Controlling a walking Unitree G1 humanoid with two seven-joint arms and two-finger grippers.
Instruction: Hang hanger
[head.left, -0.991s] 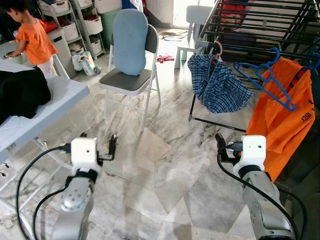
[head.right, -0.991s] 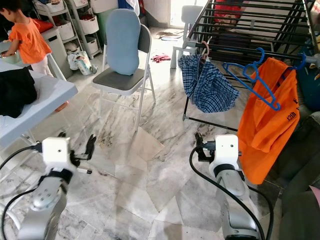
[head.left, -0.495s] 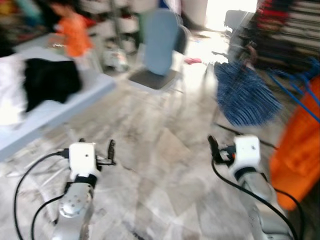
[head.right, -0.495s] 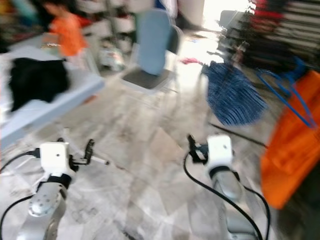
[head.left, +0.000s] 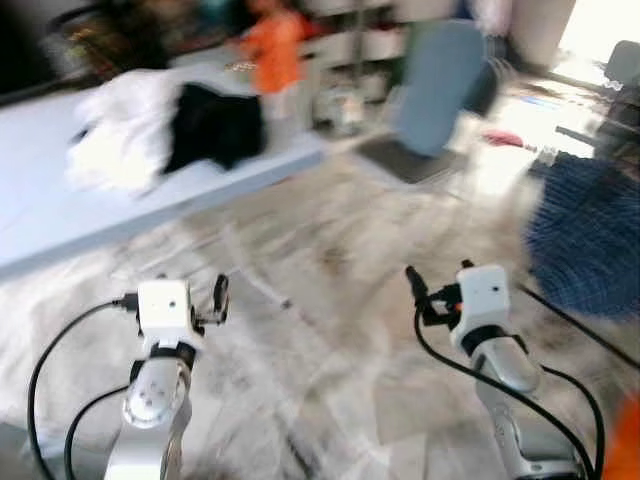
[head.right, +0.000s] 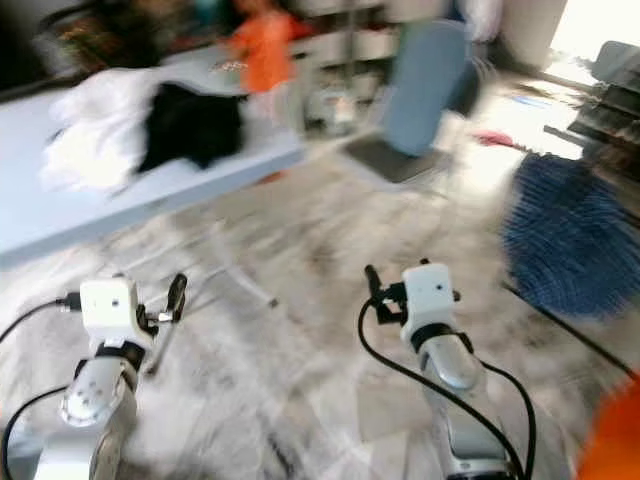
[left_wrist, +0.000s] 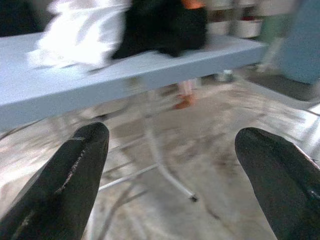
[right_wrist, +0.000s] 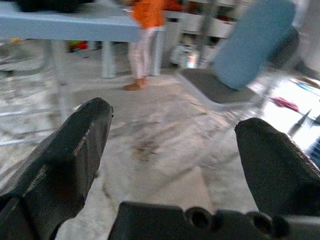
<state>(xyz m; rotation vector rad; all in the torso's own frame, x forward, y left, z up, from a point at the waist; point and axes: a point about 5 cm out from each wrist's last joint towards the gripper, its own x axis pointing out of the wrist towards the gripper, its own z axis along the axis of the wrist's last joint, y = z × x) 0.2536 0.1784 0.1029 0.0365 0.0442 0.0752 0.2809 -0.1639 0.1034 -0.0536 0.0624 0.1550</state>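
Hanger lost in blur nr plaid cloth (head.left: 585, 235).

No words, numbers or signs can be read anywhere. The pictures are too blurry to make out any letters.

A glossy grey-veined marble floor (head.left: 330, 330) is seen; soft black cloth (head.left: 215, 125) on the smooth pale-blue bench (head.left: 60, 215).
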